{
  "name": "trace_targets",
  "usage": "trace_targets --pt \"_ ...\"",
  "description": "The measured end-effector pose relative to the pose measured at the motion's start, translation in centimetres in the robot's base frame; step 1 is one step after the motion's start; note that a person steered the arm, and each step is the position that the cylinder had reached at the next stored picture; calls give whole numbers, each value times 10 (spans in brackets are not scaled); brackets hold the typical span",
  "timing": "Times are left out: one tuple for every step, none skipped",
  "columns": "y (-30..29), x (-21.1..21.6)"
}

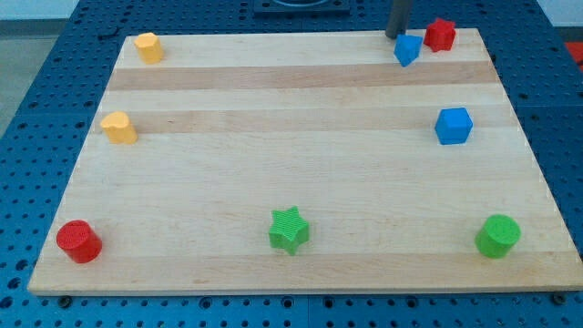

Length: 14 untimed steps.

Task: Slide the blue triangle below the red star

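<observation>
- The wooden board (301,182) lies on a blue table with holes (36,91).
- The dark rod comes down at the view's top right. Its lower end is the tip. It sits at the top edge of the board.
- The rod has no fingers at all, so nothing is spread, pressed together or pinching.
- The blue triangle (407,50) is right under the tip, a little to the view's right of it. The tip looks like it touches the triangle's top left corner, but that is hard to tell for sure.
- The red star (441,35) sits just beside the blue triangle, up and to the view's right of it. The two are very close or touching.
- So the blue triangle is to the left of the red star and a bit lower, not straight below it.
- A blue cube (454,126) sits further down on the right side, well apart from the triangle.
- A green round block (497,236) is near the bottom right corner.
- A green star (290,230) is near the bottom middle.
- A red round block (79,241) is near the bottom left corner.
- One yellow block (148,46) is near the top left corner. Its shape is hard to make out.
- Another yellow block (118,128) is lower on the left side. It looks a bit like a heart.
</observation>
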State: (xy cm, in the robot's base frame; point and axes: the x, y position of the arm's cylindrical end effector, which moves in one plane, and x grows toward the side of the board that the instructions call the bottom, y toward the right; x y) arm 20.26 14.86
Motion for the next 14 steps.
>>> trace_targets --pt "-12 15" --pt "-7 25" --pt "20 25" --pt "28 25" --pt "13 25" --pt "-4 34" --pt "-16 63" --pt "-16 87" --pt "-2 88" --pt "15 88" --pt "36 88" --pt "40 88" --pt "22 88" --pt "-8 88"
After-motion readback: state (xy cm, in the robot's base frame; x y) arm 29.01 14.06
